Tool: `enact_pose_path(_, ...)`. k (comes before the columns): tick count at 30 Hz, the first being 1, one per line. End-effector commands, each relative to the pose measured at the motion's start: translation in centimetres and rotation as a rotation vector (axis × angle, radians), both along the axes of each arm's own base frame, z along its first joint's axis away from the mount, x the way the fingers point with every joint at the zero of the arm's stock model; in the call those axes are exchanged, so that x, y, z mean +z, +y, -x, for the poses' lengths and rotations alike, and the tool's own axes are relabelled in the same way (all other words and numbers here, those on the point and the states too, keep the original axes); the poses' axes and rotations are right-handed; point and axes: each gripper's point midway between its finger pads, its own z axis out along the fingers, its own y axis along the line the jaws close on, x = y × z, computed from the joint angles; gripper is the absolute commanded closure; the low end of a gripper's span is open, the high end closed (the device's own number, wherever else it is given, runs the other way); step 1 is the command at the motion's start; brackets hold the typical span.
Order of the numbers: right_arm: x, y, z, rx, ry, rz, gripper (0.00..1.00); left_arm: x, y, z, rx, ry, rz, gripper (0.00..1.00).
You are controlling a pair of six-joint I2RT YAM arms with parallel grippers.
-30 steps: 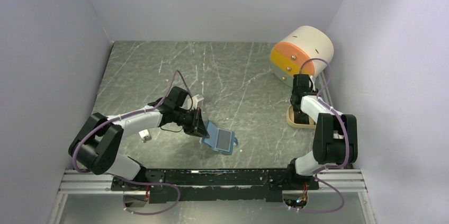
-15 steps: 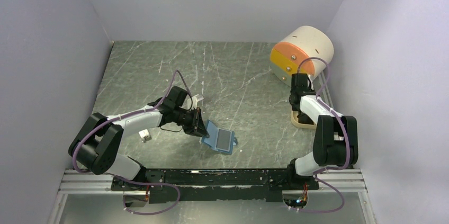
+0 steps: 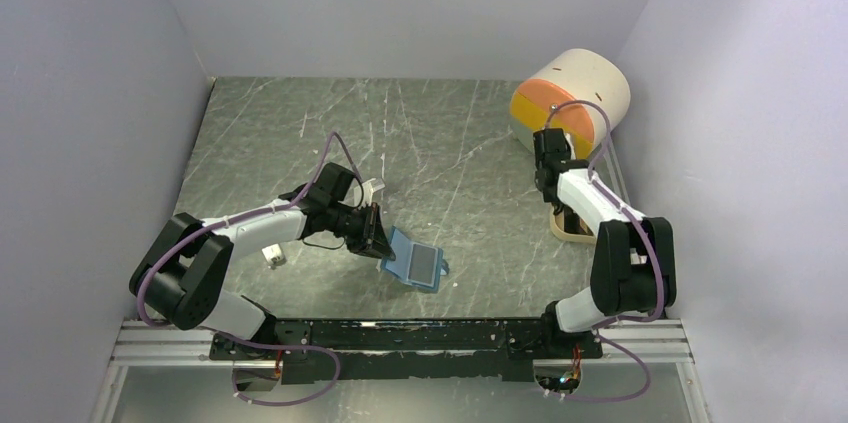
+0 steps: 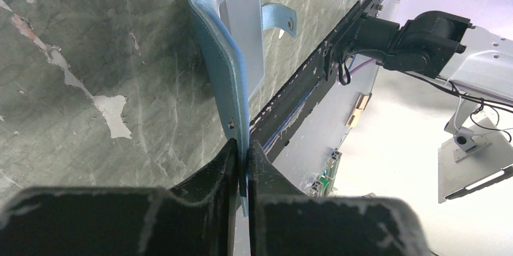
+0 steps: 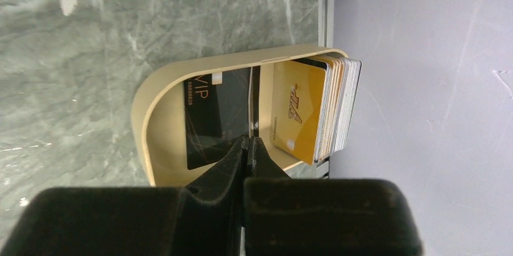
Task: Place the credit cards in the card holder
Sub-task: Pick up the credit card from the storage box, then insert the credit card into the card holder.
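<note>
Left fingers (image 4: 218, 171) clamp the open card holder (image 4: 242, 38) on the surface (image 3: 450, 143); right fingers (image 5: 233, 159) pinch one edge-on credit card (image 5: 254, 101), with more credit cards (image 5: 299, 111) waiting in the tray (image 5: 148, 117).

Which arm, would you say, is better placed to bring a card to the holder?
Right: its jaws appear shut on a thin card edge-on over the tan tray, while the left jaws clamp the card holder.
</note>
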Motion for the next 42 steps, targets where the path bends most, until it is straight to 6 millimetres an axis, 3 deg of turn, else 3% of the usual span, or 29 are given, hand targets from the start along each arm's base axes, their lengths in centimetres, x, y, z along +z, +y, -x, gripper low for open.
enact_pose_path(1, 2.3, 1.1, -0.9, -0.022, -0.055, -0.054, 1.00, 1.0, -0.7, -0.7, -0.011, -0.018, 0.052, 0.88)
enact_pose_path(6, 5.1, 2.2, -1.9, -0.032, -0.139, -0.109, 1.00, 3.0, -1.7, -1.8, -0.011, -0.032, 0.092, 0.89)
enact_pose_path(17, 12.5, 5.1, -3.2, 0.013, -0.420, -0.281, 1.00, 3.8, -2.8, -2.5, 0.096, -0.005, 0.222, 0.91)
enact_pose_path(24, 12.9, 7.5, -3.1, -0.051, -0.393, -0.423, 1.00, 3.1, -2.9, -3.6, 0.185, -0.004, 0.222, 0.91)
enact_pose_path(29, 12.4, 12.0, -2.9, 0.038, -0.364, -0.639, 1.00, 0.5, -2.3, -3.3, 0.240, 0.038, 0.174, 0.87)
enact_pose_path(35, 13.6, 17.6, -1.9, 0.175, -0.394, -0.915, 1.00, -1.3, -1.6, -2.2, 0.270, 0.078, 0.141, 0.83)
enact_pose_path(42, 13.1, 20.6, -0.3, 0.221, -0.390, -1.082, 1.00, -2.1, -0.4, -2.3, 0.293, 0.053, 0.037, 0.77)
